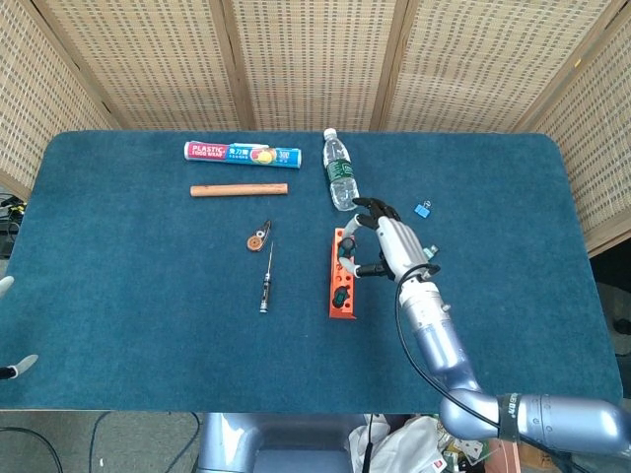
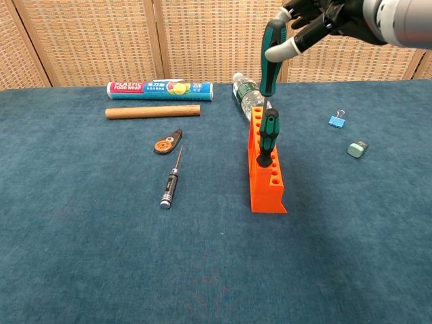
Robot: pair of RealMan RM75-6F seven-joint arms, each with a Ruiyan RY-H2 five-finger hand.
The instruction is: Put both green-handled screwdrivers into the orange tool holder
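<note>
1. Fingers of your right hand (image 2: 317, 17) are wrapped around the handle of one green-handled screwdriver (image 2: 271, 57), held upright above the far end of the orange tool holder (image 2: 268, 182).
2. Its shaft points down toward the holder's far holes; whether the tip is already inside one, you cannot tell from either view.
3. Your second green-handled screwdriver (image 2: 268, 137) already stands upright in a hole of the holder, just in front of the one you hold.
4. In the head view your right hand (image 1: 386, 241) sits just beside the holder (image 1: 342, 296), on its right side.
5. Your left hand (image 1: 12, 367) shows only as fingertips at the left edge of the head view; you cannot tell how its fingers lie.
6. Elsewhere on the blue desk (image 2: 101, 256): a small black precision screwdriver (image 2: 171, 179), a round orange-and-black tool (image 2: 167, 142), a wooden rod (image 2: 152, 111), a box of plastic wrap (image 2: 160, 89), a water bottle (image 2: 245, 95) lying behind the holder, a blue binder clip (image 2: 336, 121) and a small green eraser (image 2: 357, 148).
</note>
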